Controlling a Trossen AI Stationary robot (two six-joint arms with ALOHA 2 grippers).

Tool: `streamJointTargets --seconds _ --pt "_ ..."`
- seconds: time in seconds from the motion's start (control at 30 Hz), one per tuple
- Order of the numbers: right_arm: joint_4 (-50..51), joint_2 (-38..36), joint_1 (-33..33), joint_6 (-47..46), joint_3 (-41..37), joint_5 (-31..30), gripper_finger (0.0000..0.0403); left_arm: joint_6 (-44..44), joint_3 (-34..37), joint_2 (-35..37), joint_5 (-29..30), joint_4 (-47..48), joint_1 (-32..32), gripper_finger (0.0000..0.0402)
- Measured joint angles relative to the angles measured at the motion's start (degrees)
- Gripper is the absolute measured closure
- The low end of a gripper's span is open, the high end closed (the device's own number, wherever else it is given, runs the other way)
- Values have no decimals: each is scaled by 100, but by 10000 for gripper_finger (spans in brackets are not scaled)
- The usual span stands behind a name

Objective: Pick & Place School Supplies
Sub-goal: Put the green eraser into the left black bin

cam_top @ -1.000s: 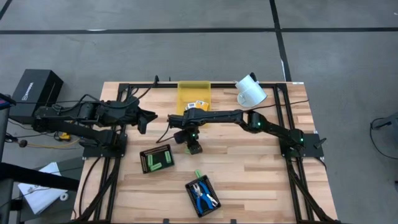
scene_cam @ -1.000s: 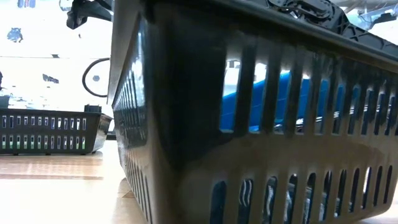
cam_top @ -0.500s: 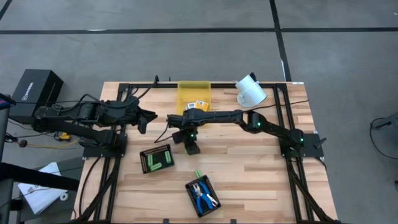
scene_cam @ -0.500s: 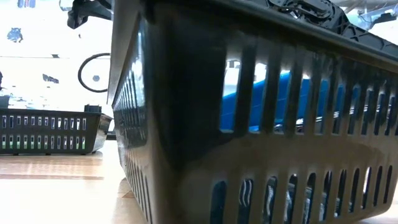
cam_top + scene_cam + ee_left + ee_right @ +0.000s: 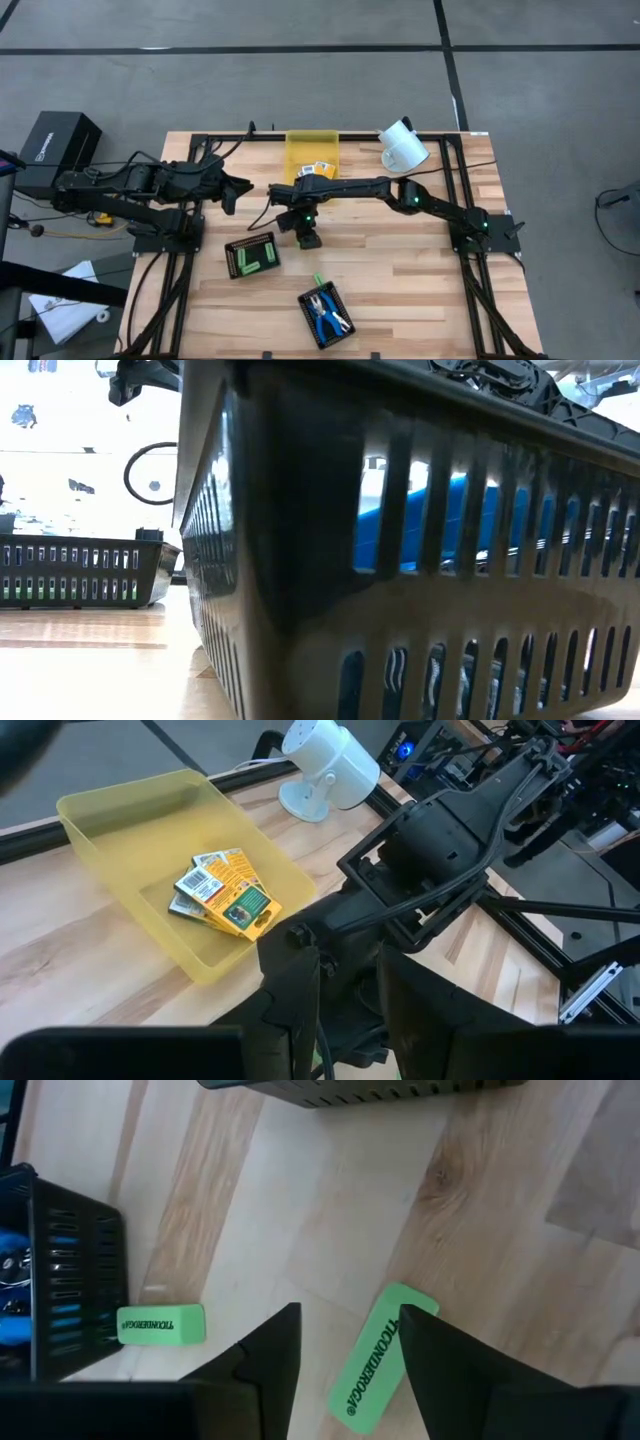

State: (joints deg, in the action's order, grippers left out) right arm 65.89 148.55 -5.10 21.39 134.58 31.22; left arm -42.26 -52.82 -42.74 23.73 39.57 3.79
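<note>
R gripper released, over green eraser; L gripper state unclear.

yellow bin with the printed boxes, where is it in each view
High view: yellow bin at the table's far edge, middle, printed boxes inside.
Low view: not in it.
Left wrist view: upper left, beyond the arm.
Right wrist view: not in it.
Shared landmark: the white lamp-like object beside the bin.
</note>
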Motion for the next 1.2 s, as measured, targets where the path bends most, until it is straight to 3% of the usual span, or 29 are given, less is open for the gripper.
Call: streamJointTargets --seconds 1.2 --pt "-153 20 -347 -20 -376 -57 238 44 0 0 -102 2 0 303"
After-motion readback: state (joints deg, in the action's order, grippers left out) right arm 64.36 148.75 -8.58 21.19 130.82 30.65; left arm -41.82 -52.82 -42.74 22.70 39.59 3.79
